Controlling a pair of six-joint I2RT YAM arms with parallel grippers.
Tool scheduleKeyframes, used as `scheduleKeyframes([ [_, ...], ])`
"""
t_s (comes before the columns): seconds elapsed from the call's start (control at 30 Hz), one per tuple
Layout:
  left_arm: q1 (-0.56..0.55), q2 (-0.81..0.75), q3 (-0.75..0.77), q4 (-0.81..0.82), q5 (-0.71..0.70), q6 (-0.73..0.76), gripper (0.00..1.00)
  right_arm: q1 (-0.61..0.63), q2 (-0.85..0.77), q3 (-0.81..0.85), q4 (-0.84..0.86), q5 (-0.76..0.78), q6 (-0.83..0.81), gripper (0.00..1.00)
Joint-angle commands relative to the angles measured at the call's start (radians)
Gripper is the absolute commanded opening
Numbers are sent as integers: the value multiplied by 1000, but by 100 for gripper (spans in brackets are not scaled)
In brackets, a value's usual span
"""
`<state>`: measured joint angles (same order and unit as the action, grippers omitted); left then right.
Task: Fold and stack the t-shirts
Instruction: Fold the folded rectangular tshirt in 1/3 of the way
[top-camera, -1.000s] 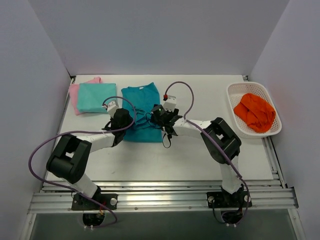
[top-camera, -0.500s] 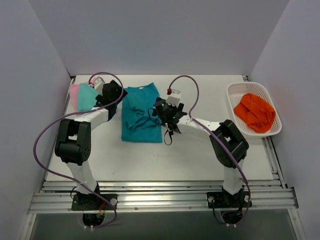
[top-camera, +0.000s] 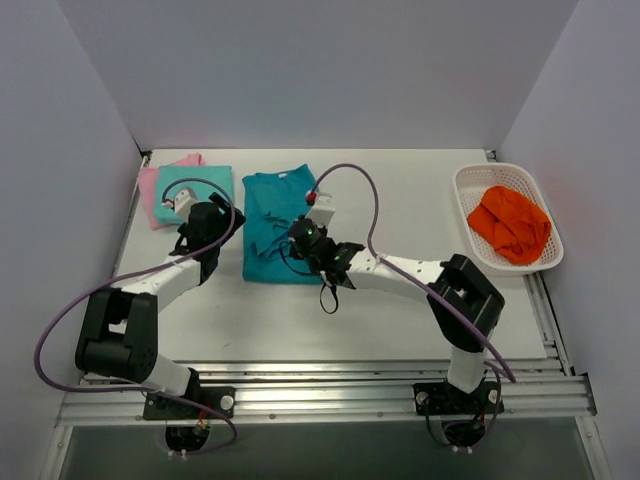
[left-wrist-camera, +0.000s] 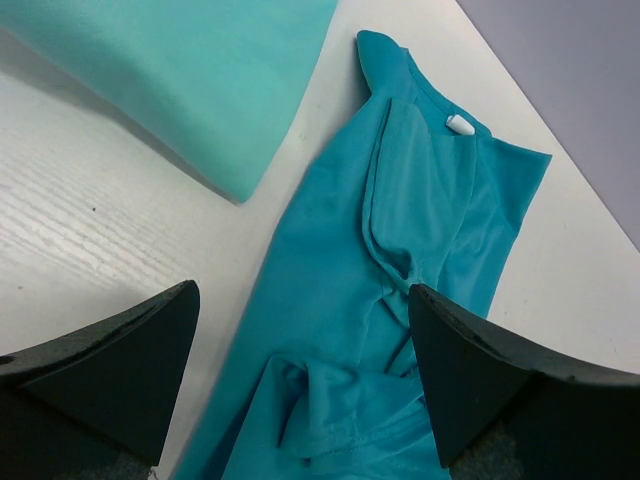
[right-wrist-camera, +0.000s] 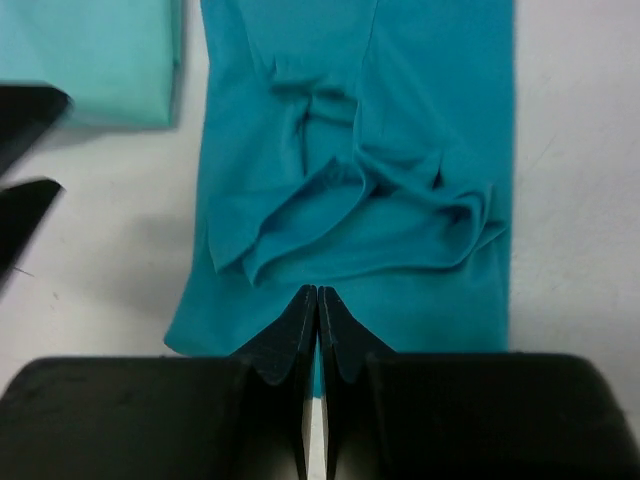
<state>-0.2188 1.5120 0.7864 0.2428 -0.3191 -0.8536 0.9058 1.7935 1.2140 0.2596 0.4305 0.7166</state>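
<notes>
A deep teal t-shirt (top-camera: 275, 200) lies partly folded and rumpled at the table's middle back, its near half bunched in creases (right-wrist-camera: 400, 120). A folded aqua-mint t-shirt (top-camera: 200, 180) rests on a pink t-shirt (top-camera: 148, 185) at the back left. My left gripper (top-camera: 212, 222) hangs open just left of the teal shirt, with the shirt's left edge (left-wrist-camera: 330, 270) between its wide fingers (left-wrist-camera: 110, 370). My right gripper (right-wrist-camera: 317, 290) is shut, its tips over the teal shirt's near hem. No cloth bunches at the tips.
A white basket (top-camera: 470, 180) at the right edge of the table holds a crumpled orange cloth (top-camera: 510, 225). Purple cables loop above both arms. Grey walls close in the table on three sides.
The left arm swung to the mint stack and back beside the teal shirt, its jaws now wider. The right gripper closed and shifted left and nearer over the teal shirt.
</notes>
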Motion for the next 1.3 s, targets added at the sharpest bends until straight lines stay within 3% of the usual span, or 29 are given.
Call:
scheduleKeyframes([
  [0.0,2,-94,-32,55,3,33,94,-1,101,16,13,-68,46,0],
  [0.4,12,-64,-49,98,31,57,94,-15,266,79,3,-93,89,0],
  [0.83,13,-19,-49,139,38,64,94,-67,342,177,-2,-131,46,0],
  [1.03,13,5,-47,151,43,71,94,-126,418,294,-20,-170,4,0],
  [1.27,15,24,-61,168,43,80,95,-220,602,548,-53,-262,-26,0],
])
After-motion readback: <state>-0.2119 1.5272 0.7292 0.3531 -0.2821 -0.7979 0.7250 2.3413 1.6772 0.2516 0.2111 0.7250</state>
